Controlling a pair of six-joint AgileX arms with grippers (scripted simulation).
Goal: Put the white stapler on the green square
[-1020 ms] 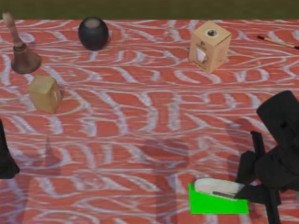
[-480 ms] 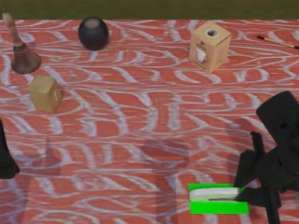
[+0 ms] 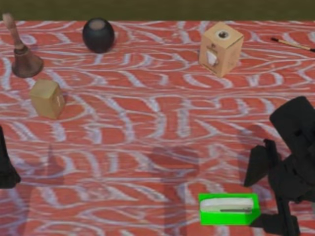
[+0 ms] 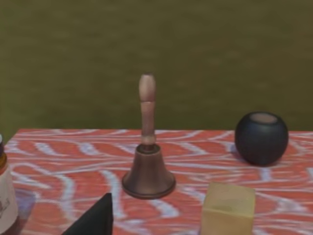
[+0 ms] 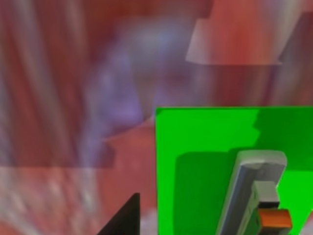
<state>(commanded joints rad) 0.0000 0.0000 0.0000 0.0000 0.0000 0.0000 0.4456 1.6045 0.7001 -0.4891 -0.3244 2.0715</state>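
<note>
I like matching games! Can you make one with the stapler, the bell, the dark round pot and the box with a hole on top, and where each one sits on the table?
Things:
1. white stapler
2. bell
3. dark round pot
4. box with a hole on top

Places:
A. far left corner of the table
B. on the green square
C. far side, right of the middle
D. far side, left of the middle

Pairs: 1-B, 2-A, 3-D, 4-C

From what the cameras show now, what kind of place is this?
Probably a simulated tabletop test scene, not a real room: a table with a red and white swirl pattern, scattered unrelated props such as a hand bell and a white stapler on a green square.
</note>
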